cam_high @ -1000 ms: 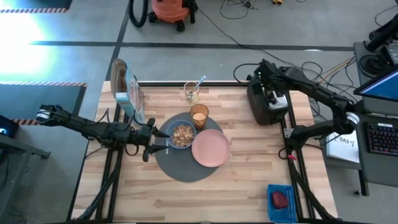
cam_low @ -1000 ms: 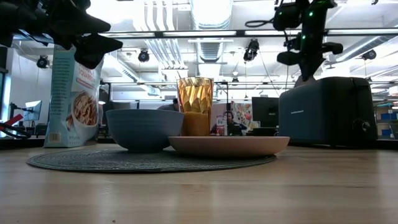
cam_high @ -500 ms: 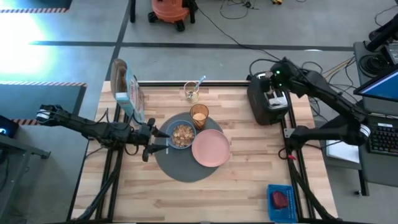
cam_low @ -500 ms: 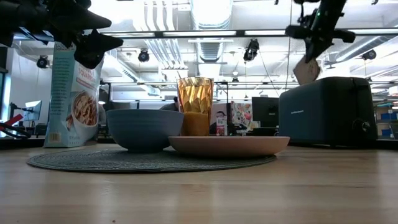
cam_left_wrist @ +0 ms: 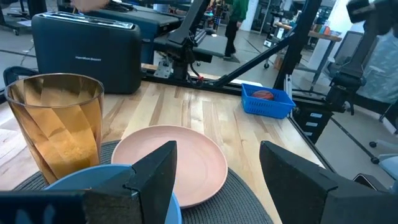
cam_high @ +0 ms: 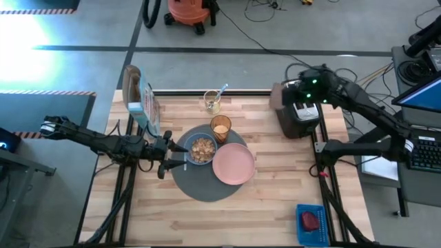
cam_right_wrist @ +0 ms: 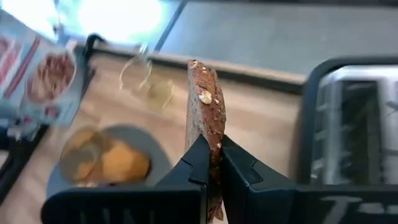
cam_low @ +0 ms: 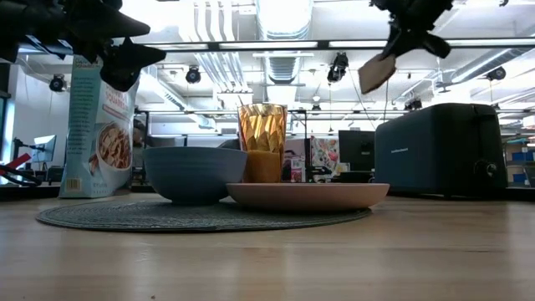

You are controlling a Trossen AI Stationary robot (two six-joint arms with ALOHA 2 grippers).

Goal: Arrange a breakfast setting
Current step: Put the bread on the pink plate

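My right gripper [cam_right_wrist: 213,155] is shut on the brown toast slice [cam_right_wrist: 205,93], high above the table beside the black toaster's left side [cam_high: 298,116]. The dark-grey mat [cam_high: 200,184] carries the blue bowl [cam_high: 201,149], the pink plate [cam_high: 233,164] and the amber tumbler [cam_high: 220,128]. The light-blue spoon [cam_high: 222,90] stands in a clear glass [cam_high: 211,103]. The red food piece [cam_high: 310,220] lies in a blue basket. My left gripper [cam_left_wrist: 217,180] is open and empty, level, just left of the bowl. My right gripper pinches one end of the toast slice [cam_right_wrist: 212,144] between its two fingers, which press on the slice's two flat faces. The slice reaches forward out of the fingers. In the low view the toast [cam_low: 376,73] hangs tilted below the gripper, clear of the toaster.
A cereal box [cam_high: 141,100] stands at the table's far left. The toaster [cam_low: 439,150] stands at the far right. The blue basket [cam_high: 311,224] sits at the near right corner. Bare wood lies in front of the mat.
My right gripper has drawn the toast slice up out of the toaster and carried it higher and toward the table's left. The slice has tipped from upright to slanted. My left gripper has kept still.
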